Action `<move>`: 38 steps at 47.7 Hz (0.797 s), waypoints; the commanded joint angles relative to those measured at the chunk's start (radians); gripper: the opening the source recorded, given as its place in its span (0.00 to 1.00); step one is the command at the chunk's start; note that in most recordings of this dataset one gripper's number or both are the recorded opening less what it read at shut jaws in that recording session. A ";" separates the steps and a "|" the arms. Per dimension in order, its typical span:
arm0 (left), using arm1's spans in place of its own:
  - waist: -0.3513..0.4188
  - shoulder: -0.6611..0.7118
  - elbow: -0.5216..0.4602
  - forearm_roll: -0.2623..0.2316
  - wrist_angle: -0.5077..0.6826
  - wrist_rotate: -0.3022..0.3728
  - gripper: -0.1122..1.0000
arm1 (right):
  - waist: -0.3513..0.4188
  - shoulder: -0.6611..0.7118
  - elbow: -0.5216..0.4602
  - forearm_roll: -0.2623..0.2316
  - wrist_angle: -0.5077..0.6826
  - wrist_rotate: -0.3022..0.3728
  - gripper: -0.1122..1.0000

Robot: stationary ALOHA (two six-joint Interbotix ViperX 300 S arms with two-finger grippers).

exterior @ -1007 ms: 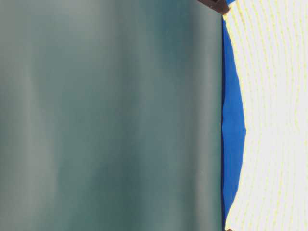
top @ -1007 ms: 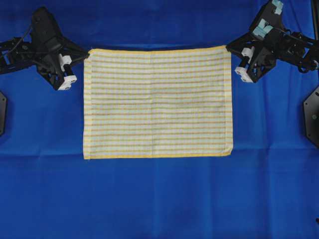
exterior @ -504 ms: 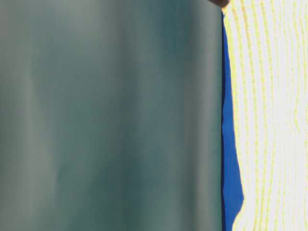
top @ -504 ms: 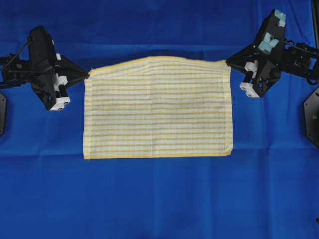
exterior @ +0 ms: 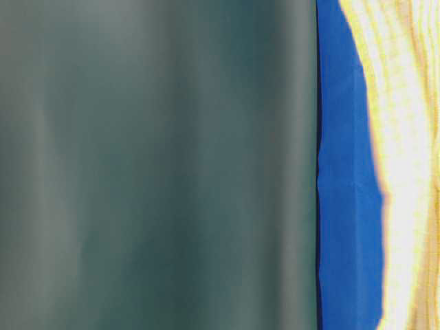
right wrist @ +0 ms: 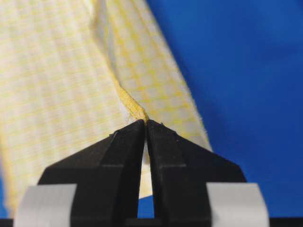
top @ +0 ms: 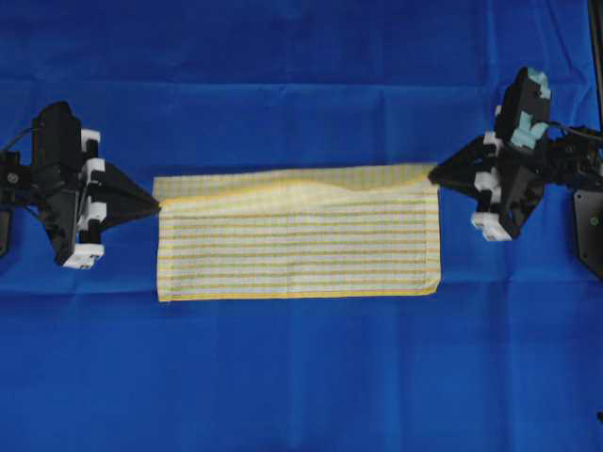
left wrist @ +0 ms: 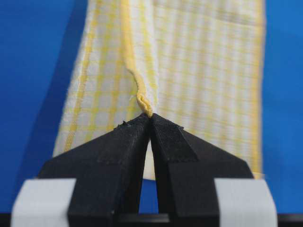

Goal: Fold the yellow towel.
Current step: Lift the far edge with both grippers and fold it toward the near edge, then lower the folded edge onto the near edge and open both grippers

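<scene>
Two black robot arms hold a thin rectangular cloth of fine yellow-and-white checks with yellow hems, the yellow towel (top: 298, 247), partway through a fold on a large plain blue sheet (top: 301, 377) that covers the work surface. The left gripper (top: 156, 204) pinches one far corner of the towel, its jaws clamped tight on the yellow hem, as the left wrist view (left wrist: 149, 116) shows with the cloth bunched at the fingertips. The right gripper (top: 432, 174) clenches the opposite far corner in the same way, the hem pressed between its closed black fingertips in the right wrist view (right wrist: 144, 121). Seen from overhead, the lifted far edge runs between the two grippers and lies over the middle of the towel, sagging slightly toward the left, while the near edge lies flat and straight on the blue sheet. The towel sits at the centre of the surface. In the table-level view a blurred grey-green panel (exterior: 158, 165) fills most of the picture, with only a strip of sheet and bright, out-of-focus towel (exterior: 405, 165) at the right.
</scene>
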 commanded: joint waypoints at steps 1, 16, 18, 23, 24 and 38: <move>-0.055 -0.012 -0.008 -0.002 -0.005 -0.026 0.12 | 0.058 -0.015 -0.003 0.003 0.003 0.018 0.13; -0.152 0.002 -0.014 -0.002 -0.006 -0.064 0.12 | 0.155 -0.014 0.000 0.003 0.034 0.063 0.12; -0.156 0.005 -0.014 -0.002 -0.006 -0.064 0.12 | 0.160 -0.012 0.000 0.003 0.037 0.063 0.13; -0.164 0.015 -0.021 -0.003 -0.006 -0.064 0.12 | 0.164 -0.012 0.000 0.003 0.046 0.063 0.12; -0.164 0.018 -0.023 -0.002 -0.006 -0.064 0.12 | 0.166 -0.012 0.000 0.003 0.051 0.063 0.12; -0.181 0.081 -0.066 -0.002 -0.005 -0.064 0.12 | 0.201 -0.012 0.003 0.003 0.064 0.063 0.12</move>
